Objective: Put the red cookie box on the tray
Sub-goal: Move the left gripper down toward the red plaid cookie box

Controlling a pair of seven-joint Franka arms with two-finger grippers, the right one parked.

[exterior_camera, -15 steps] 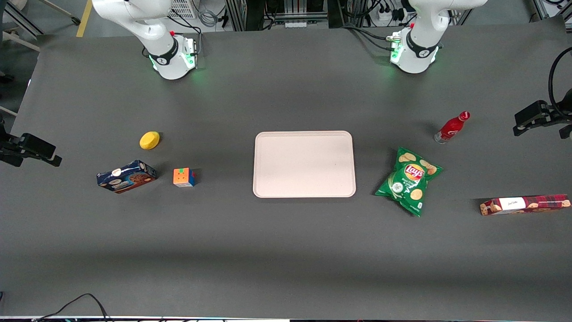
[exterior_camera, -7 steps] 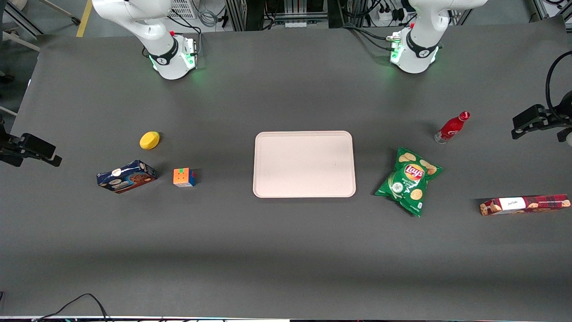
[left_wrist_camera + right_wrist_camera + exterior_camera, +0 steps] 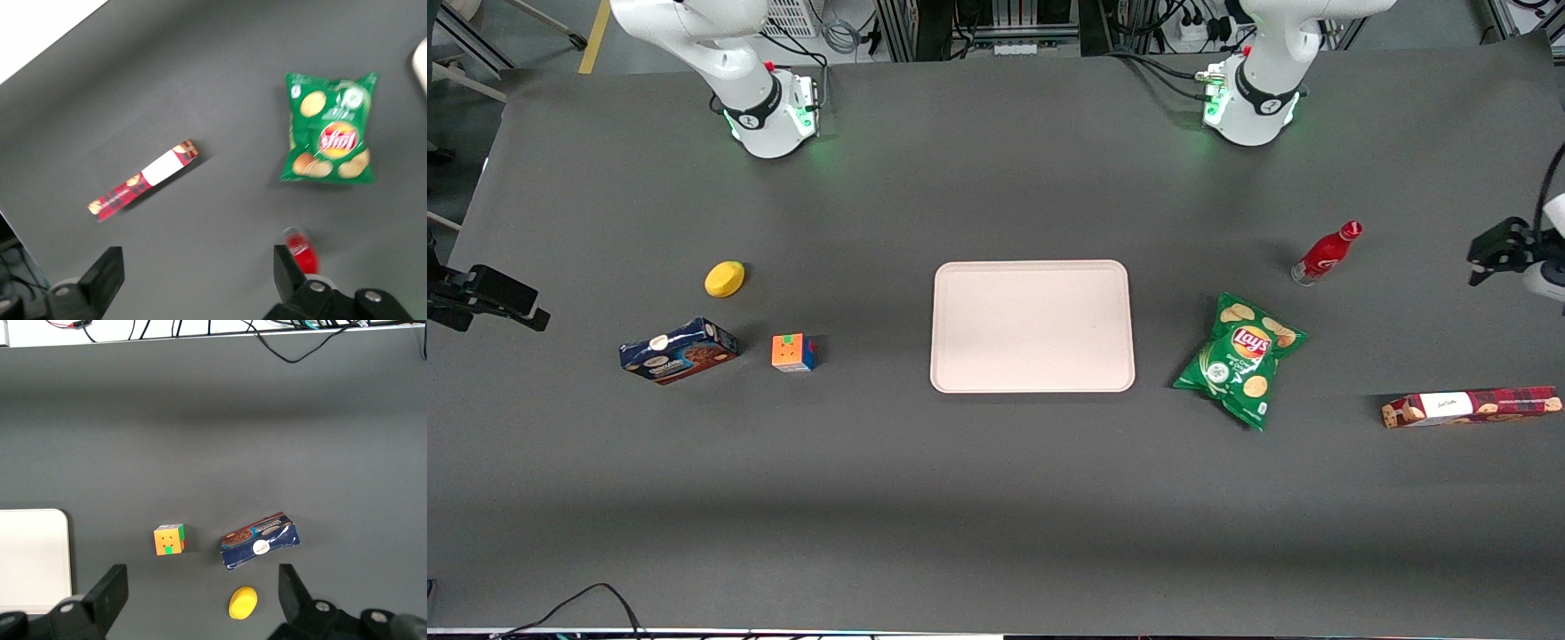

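Red plaid box (image 3: pixel 143 181) lies on the table below our spread-open gripper (image 3: pixel 193 283), untouched, well apart from the tray (image 3: pixel 1032 325). We're approaching; next we descend and straddle its narrow width.

Even overhead light, soft short shadows; the left wrist view is motion-blurred.

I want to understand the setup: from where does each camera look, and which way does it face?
Front view: above, facing both arm bases; shows tray, red cookie box, gripper.
Left wrist view: on the working arm, facing down; open fingers above red cookie box, chips bag.
Right wrist view: parked arm, facing down; blue cookie box.
Front and left wrist views share box and chips.
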